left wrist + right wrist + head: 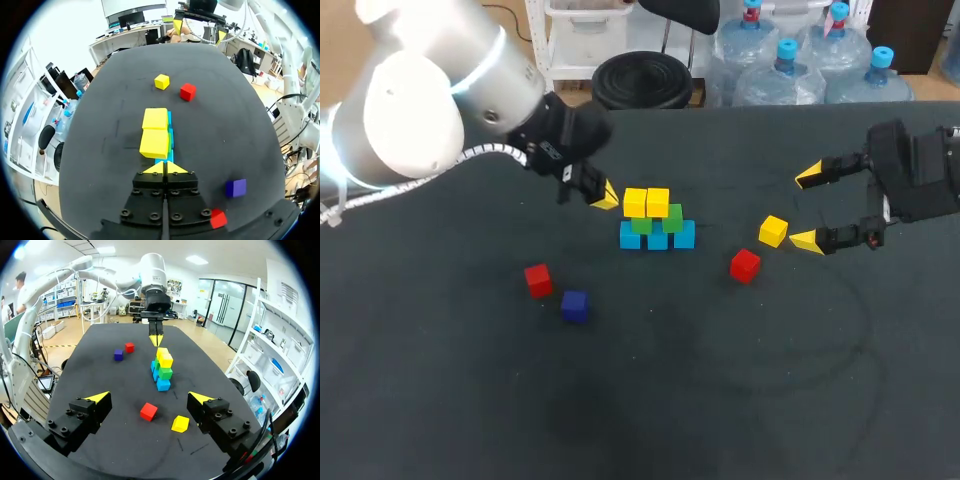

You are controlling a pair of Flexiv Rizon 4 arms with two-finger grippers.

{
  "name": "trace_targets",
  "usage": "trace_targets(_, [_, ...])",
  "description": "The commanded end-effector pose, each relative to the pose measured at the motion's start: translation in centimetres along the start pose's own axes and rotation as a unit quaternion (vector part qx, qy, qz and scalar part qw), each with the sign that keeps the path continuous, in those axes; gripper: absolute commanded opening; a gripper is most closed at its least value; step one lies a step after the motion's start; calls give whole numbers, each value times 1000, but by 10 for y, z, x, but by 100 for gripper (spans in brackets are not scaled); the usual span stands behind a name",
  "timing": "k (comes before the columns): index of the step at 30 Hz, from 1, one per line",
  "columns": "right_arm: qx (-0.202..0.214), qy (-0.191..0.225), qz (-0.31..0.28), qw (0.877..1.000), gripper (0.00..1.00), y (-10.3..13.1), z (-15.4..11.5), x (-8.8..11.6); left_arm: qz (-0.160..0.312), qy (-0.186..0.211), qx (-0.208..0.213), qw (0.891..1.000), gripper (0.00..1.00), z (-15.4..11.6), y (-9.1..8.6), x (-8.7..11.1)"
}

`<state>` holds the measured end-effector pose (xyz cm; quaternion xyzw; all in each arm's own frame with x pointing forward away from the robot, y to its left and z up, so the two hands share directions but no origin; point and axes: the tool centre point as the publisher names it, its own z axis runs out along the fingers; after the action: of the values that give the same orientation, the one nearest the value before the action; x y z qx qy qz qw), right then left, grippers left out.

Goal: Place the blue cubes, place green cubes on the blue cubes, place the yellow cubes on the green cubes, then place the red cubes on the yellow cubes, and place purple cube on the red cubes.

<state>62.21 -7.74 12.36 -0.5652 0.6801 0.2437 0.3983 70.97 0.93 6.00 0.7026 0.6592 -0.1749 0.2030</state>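
Next step (our guess): pick up the last yellow cube; reds and purple are not yet placed.
Key relation: the loose yellow cube (773, 231) lies just ahead of the right gripper (808, 208), betw. it and the stack (657, 220). In the right wrist view it sits ahead of the fingers, nearer to one finger than to the middle.
Long axis: none, it is a cube. Its faces look a bit turned vs. the finger line, so a small wrist turn may be needed.
Nearer arm: the right one, clearly. The left gripper (605, 197) is on the other side of the stack.
Right gripper state: fingers wide apart, nothing held.
Left gripper state: tips pressed together, nothing betw. them. It is just beside the stack's top layer; we cannot tell if it touches.
Stack place: approx. the middle of the tabletop (720, 390).
Blue cubes (658, 239): 3, bottom row.
Green cubes (672, 217): 2 visible, on the blue.
Yellow cubes (635, 202): 3 total, 2 on top of the stack, 1 loose.
Red cubes (745, 265): 2, both loose. One is near the loose yellow cube, the other on the left arm's side.
Purple cube (574, 305): 1, loose, near the left-side red.
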Motion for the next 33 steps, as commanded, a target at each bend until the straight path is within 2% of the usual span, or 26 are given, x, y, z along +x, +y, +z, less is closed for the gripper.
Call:
trace_targets(1, [0,1,0,1000,100,0,0,0,1,0,5,1000,0,5,5,-2])
trace_targets(33, [0,1,0,1000,100,0,0,0,3,0,4,1000,0,8,10,-3])
